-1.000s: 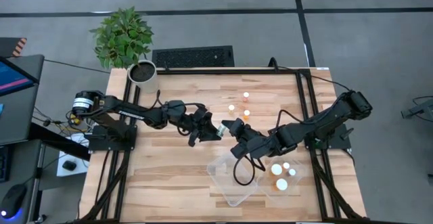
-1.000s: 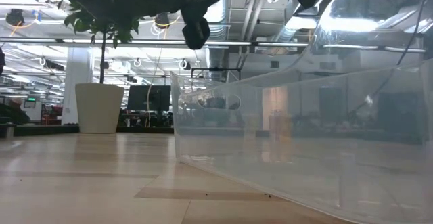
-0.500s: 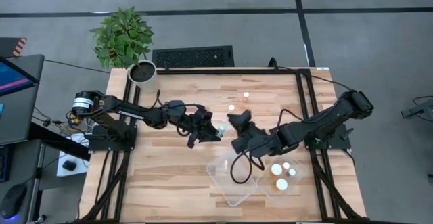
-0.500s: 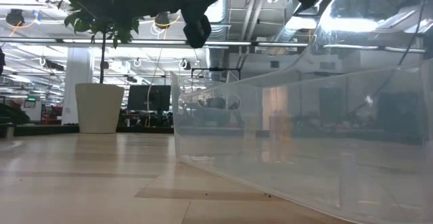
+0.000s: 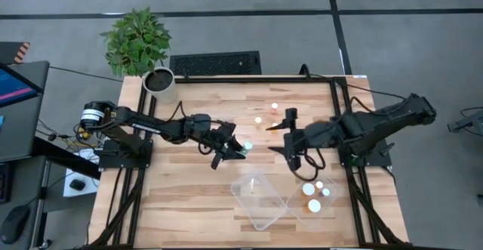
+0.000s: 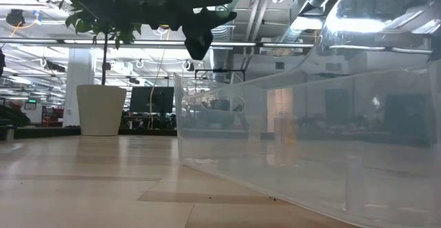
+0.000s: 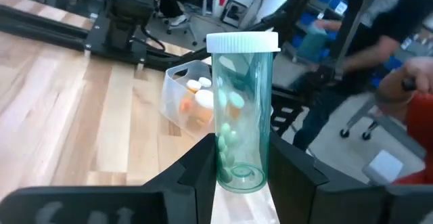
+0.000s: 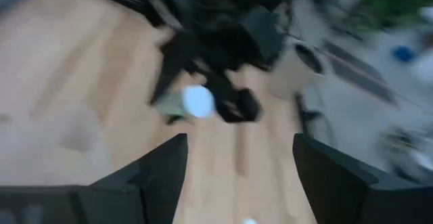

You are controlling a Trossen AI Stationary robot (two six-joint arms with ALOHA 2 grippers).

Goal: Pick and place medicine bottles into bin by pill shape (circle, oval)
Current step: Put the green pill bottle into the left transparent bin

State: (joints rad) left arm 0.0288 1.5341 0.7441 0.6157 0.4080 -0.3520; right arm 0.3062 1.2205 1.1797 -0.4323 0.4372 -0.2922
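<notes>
Above the middle of the bench (image 5: pixel 189 189), the left pincer (image 5: pixel 230 149) is gripping a clear green bottle (image 7: pixel 241 109), while the right pincer (image 5: pixel 290 137), having just let go of it, is spreading and backing away, completing the handover toward the bins (image 5: pixel 260 199).

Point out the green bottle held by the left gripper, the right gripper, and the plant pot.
green bottle (image 7: pixel 238 116): left wrist view, middle of its clear body.
right gripper (image 8: pixel 240 163): right wrist view, gap between its fingertips.
plant pot (image 5: pixel 160 86): high view, white side wall.
</notes>
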